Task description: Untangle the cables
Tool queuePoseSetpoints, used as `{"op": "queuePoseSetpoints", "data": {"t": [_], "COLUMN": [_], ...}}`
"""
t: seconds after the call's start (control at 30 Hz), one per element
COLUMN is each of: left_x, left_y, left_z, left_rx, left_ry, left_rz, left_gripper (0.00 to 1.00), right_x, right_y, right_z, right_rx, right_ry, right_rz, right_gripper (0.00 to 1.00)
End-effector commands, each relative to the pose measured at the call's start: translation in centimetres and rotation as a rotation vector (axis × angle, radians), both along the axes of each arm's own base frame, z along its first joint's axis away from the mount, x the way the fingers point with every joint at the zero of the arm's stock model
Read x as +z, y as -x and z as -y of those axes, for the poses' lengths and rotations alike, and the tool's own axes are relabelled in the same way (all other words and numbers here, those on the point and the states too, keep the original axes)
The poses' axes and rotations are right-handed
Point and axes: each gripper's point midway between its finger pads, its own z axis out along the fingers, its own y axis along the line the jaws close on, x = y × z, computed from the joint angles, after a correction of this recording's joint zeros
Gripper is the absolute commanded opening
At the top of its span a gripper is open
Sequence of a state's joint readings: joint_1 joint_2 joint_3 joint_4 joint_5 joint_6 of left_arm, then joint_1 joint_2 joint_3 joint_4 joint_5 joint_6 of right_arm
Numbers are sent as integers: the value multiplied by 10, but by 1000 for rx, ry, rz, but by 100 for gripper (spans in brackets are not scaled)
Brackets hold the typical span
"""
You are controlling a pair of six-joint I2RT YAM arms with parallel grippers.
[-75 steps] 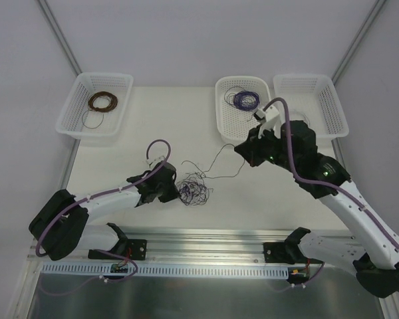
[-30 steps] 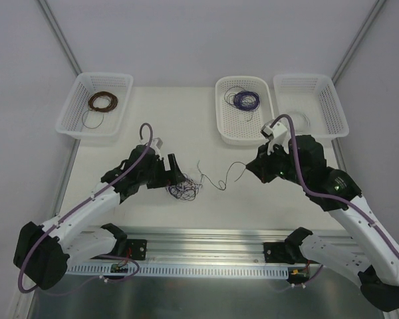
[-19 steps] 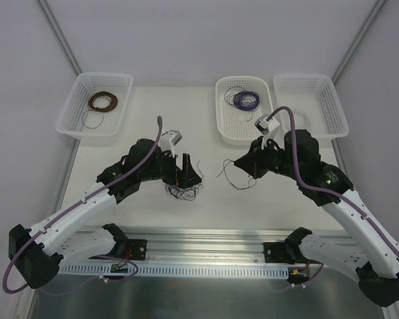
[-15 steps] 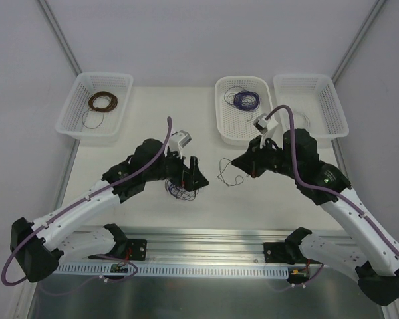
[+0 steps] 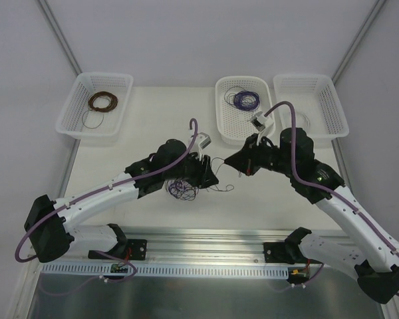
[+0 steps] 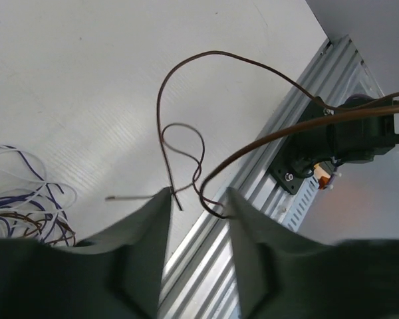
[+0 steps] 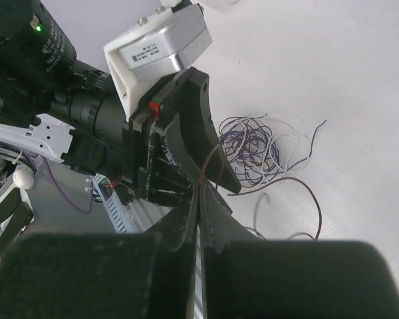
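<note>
The cables are a small knot of purple, white and dark brown wires (image 5: 181, 189) on the table, also in the left wrist view (image 6: 20, 212) and the right wrist view (image 7: 259, 147). One brown wire (image 6: 186, 100) loops away from the knot. My right gripper (image 5: 231, 161) is shut on this brown wire (image 7: 209, 159), pinching it at the fingertips (image 7: 201, 187). My left gripper (image 5: 213, 178) is open just right of the knot, close to the right gripper, with the brown wire's loop lying between its fingers (image 6: 198, 199).
Three white baskets stand at the back: a left one (image 5: 76, 123) with a brown coil, a middle one (image 5: 224, 133) with a purple coil, a right one (image 5: 336, 109). A metal rail (image 5: 206, 236) runs along the near edge.
My left arm has swung right, past the knot, toward the right gripper. My right gripper has moved left with the brown wire, so the two grippers are close together.
</note>
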State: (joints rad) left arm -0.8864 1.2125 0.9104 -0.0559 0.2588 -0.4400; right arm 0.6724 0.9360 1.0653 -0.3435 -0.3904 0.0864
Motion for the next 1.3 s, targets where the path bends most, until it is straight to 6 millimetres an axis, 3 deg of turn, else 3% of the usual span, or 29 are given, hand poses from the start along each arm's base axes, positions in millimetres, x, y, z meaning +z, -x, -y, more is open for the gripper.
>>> {"op": "queuePoseSetpoints", "data": {"t": [0.0,0.03,0.07,0.13,0.2,0.3,0.33,0.43,0.77,0.9,1.0,1.07,1.1,1.23,1.27], "left_x": [28,28,29,30,35,39,41,46,57,68,77,81,86,95,100], "left_y": [-8,-8,-8,-8,-10,-16,-18,-27,-53,-61,-65,-68,-68,-70,-69], "left_z": [10,10,9,7,4,1,1,-2,-8,-10,-9,-9,-8,-6,-5], "left_rx": [21,25,29,43,64,120,144,232,495,611,652,673,685,705,705], "left_ry": [70,71,75,79,88,102,111,138,236,328,378,398,423,473,489], "left_rz": [56,53,52,52,57,50,36,2,-131,-226,-265,-277,-298,-342,-353], "left_gripper": [31,23,9,0,0,0,0,0,0,0,0,0,0,0,0], "right_x": [14,10,10,2,-4,-14,-19,-23,-31,-49,-45,-55,-49,-60,-55], "right_y": [-2,-4,-5,-8,-12,-17,-17,-22,-25,-23,-21,-18,-17,-21,-24], "right_z": [-8,-6,-5,-2,0,5,8,20,42,32,20,12,7,-5,-8], "right_rx": [13,-3,-13,-38,-63,-104,-119,-180,-286,-266,-230,-201,-186,-184,-185], "right_ry": [-60,-50,-47,-31,-20,5,20,48,16,-65,-152,-166,-200,-222,-247], "right_rz": [33,30,33,25,13,8,1,16,76,69,81,65,84,79,95], "right_gripper": [1,1,1,1,5,25,38,47,54,54,54,54,54,55,55]}}
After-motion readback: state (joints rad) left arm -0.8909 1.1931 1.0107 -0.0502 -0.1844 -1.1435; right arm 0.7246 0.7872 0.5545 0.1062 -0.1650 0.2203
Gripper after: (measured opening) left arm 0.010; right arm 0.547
